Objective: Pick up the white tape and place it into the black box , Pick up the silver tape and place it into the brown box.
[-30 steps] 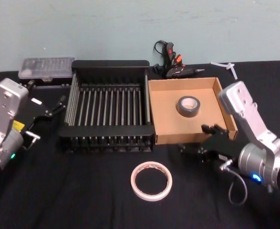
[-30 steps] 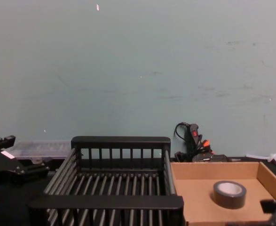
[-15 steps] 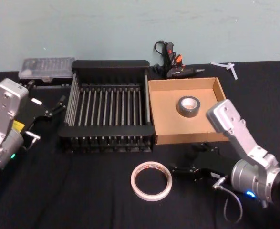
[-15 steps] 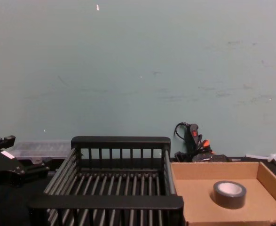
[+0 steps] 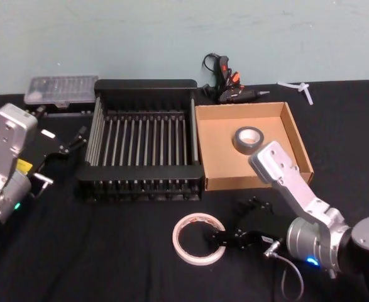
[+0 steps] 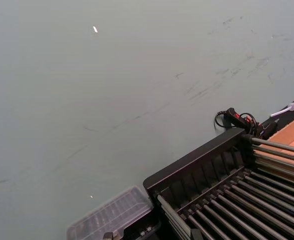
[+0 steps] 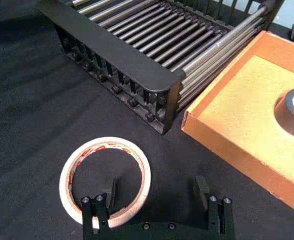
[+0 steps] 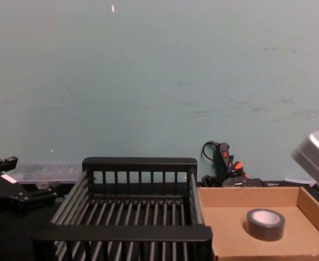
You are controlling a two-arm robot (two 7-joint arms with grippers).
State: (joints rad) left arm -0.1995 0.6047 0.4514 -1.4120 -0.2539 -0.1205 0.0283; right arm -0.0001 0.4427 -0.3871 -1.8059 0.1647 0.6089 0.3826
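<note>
The white tape (image 5: 176, 238) (image 7: 106, 142) lies flat on the black cloth in front of the black box (image 5: 143, 85) (image 8: 139, 162) (image 7: 111, 52). My right gripper (image 5: 214, 240) (image 7: 157, 192) is open and low at the ring's right side. One finger is inside the ring and the other outside it, straddling the band. The silver tape (image 5: 247, 139) (image 8: 265, 224) (image 7: 292, 112) lies flat inside the brown box (image 5: 241, 110) (image 8: 246, 196) (image 7: 227, 145). My left gripper (image 5: 78, 137) (image 8: 45, 194) is parked open, left of the black box.
A glue gun (image 5: 228, 78) (image 8: 224, 163) with a black cord lies behind the two boxes. A clear plastic case (image 5: 61, 88) (image 6: 109, 217) sits at the back left, and a white plastic piece (image 5: 300, 88) at the back right. A plain wall stands behind the table.
My right gripper has moved from the front of the brown box left and toward me, down to the white tape. The left arm and both tapes have not moved.
</note>
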